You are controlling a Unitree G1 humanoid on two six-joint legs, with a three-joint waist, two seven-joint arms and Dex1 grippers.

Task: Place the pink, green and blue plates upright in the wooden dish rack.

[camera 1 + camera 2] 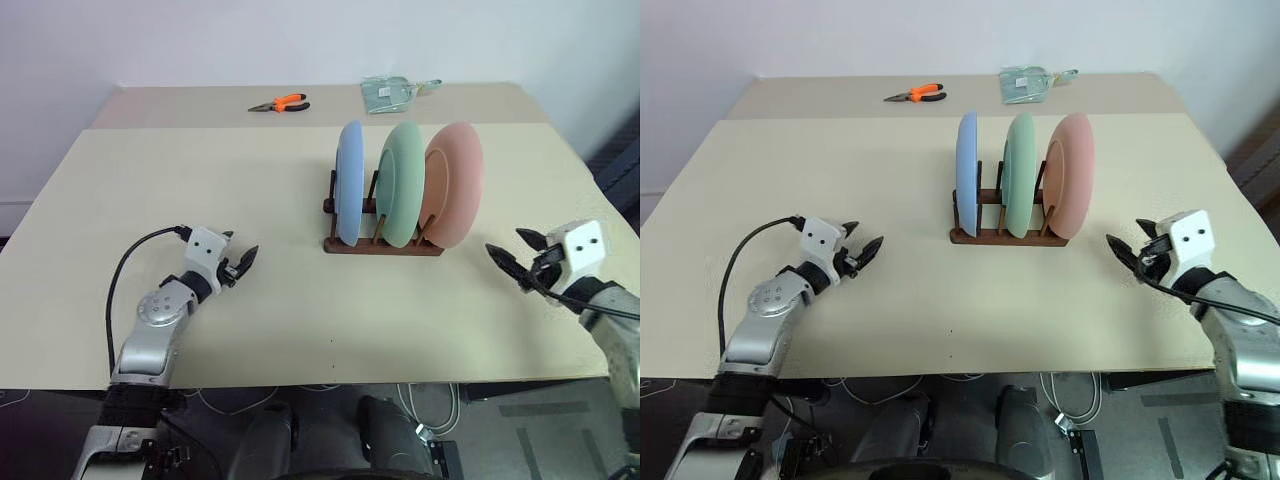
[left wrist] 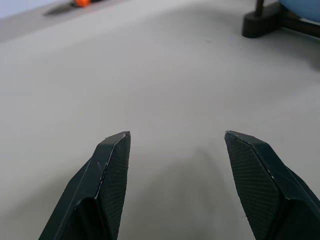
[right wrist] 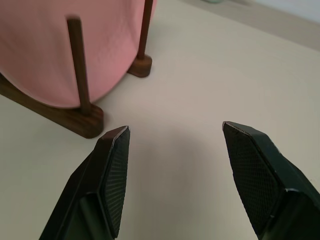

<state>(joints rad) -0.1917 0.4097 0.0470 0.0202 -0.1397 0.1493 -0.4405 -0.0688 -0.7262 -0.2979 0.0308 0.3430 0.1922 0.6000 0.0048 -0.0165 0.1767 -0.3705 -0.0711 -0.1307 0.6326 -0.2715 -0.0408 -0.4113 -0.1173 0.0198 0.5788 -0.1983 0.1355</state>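
The dark wooden dish rack (image 1: pixel 385 245) stands at the table's middle right. Three plates stand upright in it side by side: the blue plate (image 1: pixel 349 183) on the left, the green plate (image 1: pixel 402 183) in the middle, the pink plate (image 1: pixel 455 184) on the right. My left gripper (image 1: pixel 238 262) hovers low over the table to the left of the rack, open and empty. My right gripper (image 1: pixel 514 256) is to the right of the rack, open and empty, with the pink plate (image 3: pixel 45 50) and a rack peg (image 3: pixel 80 65) close before it.
Orange-handled pliers (image 1: pixel 281 103) and a translucent green dustpan (image 1: pixel 393 93) lie at the table's far edge. The beige table (image 1: pixel 200 180) ends just below both arms, with cables under it.
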